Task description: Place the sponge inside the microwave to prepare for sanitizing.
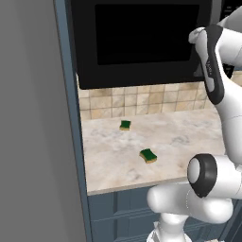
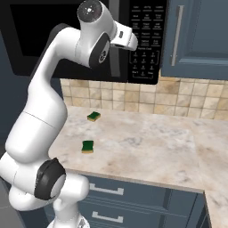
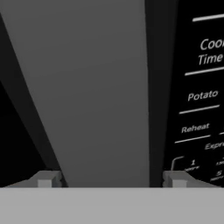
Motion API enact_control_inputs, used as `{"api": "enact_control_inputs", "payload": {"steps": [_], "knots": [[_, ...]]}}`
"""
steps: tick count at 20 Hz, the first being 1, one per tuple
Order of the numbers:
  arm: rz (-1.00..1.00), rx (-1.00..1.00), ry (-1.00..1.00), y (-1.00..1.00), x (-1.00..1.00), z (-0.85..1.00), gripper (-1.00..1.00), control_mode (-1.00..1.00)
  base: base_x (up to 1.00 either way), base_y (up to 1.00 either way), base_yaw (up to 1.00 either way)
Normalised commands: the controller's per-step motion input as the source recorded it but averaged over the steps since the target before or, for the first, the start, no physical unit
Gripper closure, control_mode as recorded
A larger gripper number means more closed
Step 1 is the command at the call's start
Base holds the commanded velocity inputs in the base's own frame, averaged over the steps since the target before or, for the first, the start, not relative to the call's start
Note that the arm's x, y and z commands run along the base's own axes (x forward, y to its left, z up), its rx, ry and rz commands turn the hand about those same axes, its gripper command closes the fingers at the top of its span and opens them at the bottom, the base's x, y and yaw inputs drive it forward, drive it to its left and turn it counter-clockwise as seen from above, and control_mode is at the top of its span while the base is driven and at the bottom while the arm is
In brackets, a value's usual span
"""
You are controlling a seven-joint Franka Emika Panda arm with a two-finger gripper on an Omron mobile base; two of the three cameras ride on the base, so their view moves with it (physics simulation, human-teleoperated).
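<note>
The black microwave (image 1: 142,38) hangs above the counter with its dark glass door closed. My gripper (image 3: 111,179) is raised to the door's grey handle (image 3: 100,87). The handle runs between my two fingertips with a gap on each side, so the jaws stand open around it. The keypad (image 3: 201,96) is just to the right of the handle. The sponge (image 1: 148,155), green over tan, lies flat on the marble counter (image 1: 189,137) near its front edge, far below the hand. It also shows in the right base view (image 2: 87,146).
A smaller, darker green sponge (image 1: 125,125) lies near the tiled backsplash (image 1: 156,101). A tall grey panel (image 1: 33,142) bounds the counter on the left. A blue wall cabinet (image 2: 196,40) hangs right of the microwave, and drawers (image 2: 111,191) run under the counter.
</note>
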Motion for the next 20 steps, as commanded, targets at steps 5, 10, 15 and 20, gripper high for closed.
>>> {"api": "enact_control_inputs", "payload": {"steps": [5, 10, 15, 20], "knots": [[0.00, 0.00, 0.00, 0.00, 0.00, 0.00, 1.00, -1.00, 0.00, 0.00, 0.00], [0.00, 0.00, 0.00, 0.00, -0.01, 0.00, 1.00, -1.00, 0.00, 0.00, 0.00], [0.00, -0.01, -0.04, 0.05, -0.41, 0.06, 1.00, -1.00, 0.00, 0.00, 0.00], [-0.07, -0.09, -0.01, 0.06, -0.85, 0.00, 1.00, -1.00, 0.00, 0.00, 0.00]]}}
